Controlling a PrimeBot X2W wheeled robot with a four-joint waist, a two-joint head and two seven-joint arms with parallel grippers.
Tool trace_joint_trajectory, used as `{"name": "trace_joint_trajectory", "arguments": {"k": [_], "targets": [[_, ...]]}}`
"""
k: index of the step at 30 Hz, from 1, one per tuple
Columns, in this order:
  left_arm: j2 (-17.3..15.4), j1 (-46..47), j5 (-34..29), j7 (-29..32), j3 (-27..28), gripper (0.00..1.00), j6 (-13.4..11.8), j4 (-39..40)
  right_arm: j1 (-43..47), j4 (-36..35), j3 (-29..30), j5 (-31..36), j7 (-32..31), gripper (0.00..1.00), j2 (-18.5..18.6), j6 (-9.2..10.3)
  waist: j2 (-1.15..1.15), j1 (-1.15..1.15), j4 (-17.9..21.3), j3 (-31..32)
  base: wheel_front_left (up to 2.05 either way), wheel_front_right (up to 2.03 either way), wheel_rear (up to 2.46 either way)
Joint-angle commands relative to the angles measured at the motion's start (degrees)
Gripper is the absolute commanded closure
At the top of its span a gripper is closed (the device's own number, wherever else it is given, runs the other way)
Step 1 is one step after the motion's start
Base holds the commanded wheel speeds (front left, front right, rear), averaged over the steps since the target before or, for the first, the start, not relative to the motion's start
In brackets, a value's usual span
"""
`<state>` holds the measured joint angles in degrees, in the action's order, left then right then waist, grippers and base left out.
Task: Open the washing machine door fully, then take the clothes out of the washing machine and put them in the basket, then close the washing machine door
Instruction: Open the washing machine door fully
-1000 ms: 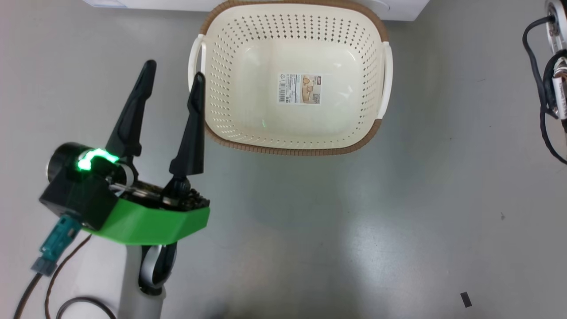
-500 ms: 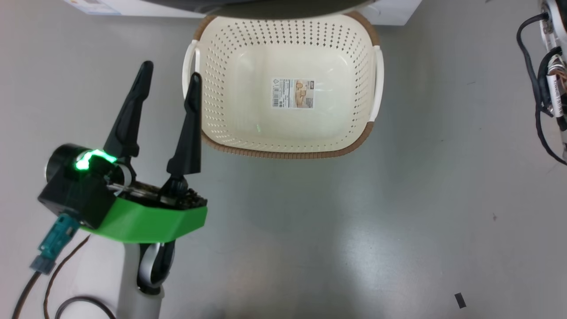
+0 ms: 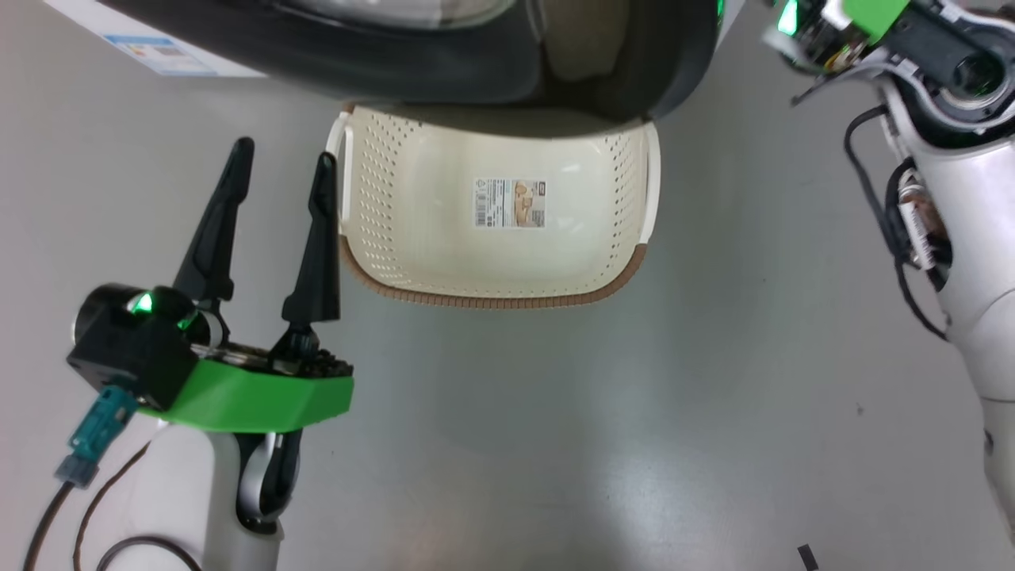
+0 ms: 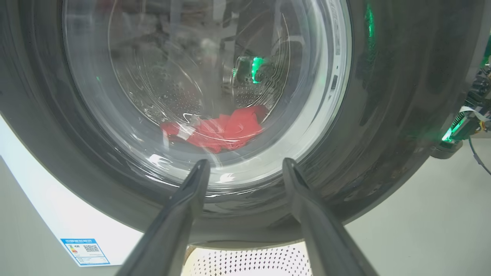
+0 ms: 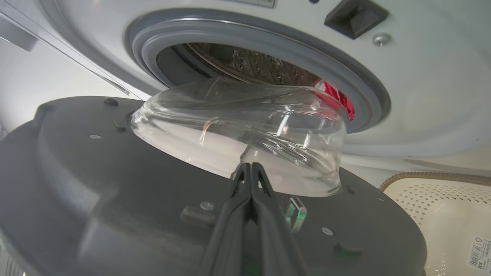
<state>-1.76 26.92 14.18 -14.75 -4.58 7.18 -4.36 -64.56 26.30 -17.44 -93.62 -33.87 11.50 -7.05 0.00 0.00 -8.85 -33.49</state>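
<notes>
Okay, my right gripper (image 5: 251,168), fingers pressed together on nothing, points at the glass bowl of the washing machine door (image 5: 96,184); my left gripper (image 3: 283,155) gapes empty beside the basket (image 3: 492,297).

You had a cream-white basket (image 3: 381,206) dotted with rows of small holes, its rim brown. The washing machine door (image 4: 383,115) was glossy black around clear glass; the clothes (image 4: 226,130) behind it were bright red. The washing machine (image 5: 422,69) was white with a grey rubber ring (image 5: 230,30). On the left gripper (image 3: 283,151) the fingers (image 3: 315,238) were black, the housing (image 3: 246,400) green.
</notes>
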Motion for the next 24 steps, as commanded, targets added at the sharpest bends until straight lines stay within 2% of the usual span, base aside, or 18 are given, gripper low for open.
{"name": "trace_joint_trajectory", "arguments": {"k": [1, 16, 22, 24], "targets": [[-1.2, -1.6, -0.4, -0.2, 1.9, 0.0, 0.3, 1.0, 1.6, -1.9, -0.5, 0.3, -0.6, 1.0, -1.8, -0.44, 0.0, 0.0, 0.2, 1.1, 0.0, 0.0, 0.0], [-1.1, -3.6, -0.2, -0.2, 2.6, 0.0, 0.1, -0.1, 6.5, -2.3, -1.5, 1.0, -3.7, 1.0, -2.8, -0.44, 0.0, 0.0, 0.3, 5.8, 0.0, 0.0, 0.0], [-1.1, -3.9, 0.0, -0.2, 3.2, 0.0, 0.0, -0.5, 7.2, -1.9, -1.5, 3.0, -2.1, 1.0, -2.8, -0.44, 0.0, 0.0, 1.1, 6.0, 0.0, 0.0, 0.0], [-1.1, -3.8, 0.1, -0.2, 3.4, 0.0, 0.1, -0.7, 7.4, -2.1, -1.6, 4.7, -0.2, 0.69, -2.7, -0.44, 0.0, 0.0, 1.5, 5.8, 0.0, 0.0, 0.0]]}}
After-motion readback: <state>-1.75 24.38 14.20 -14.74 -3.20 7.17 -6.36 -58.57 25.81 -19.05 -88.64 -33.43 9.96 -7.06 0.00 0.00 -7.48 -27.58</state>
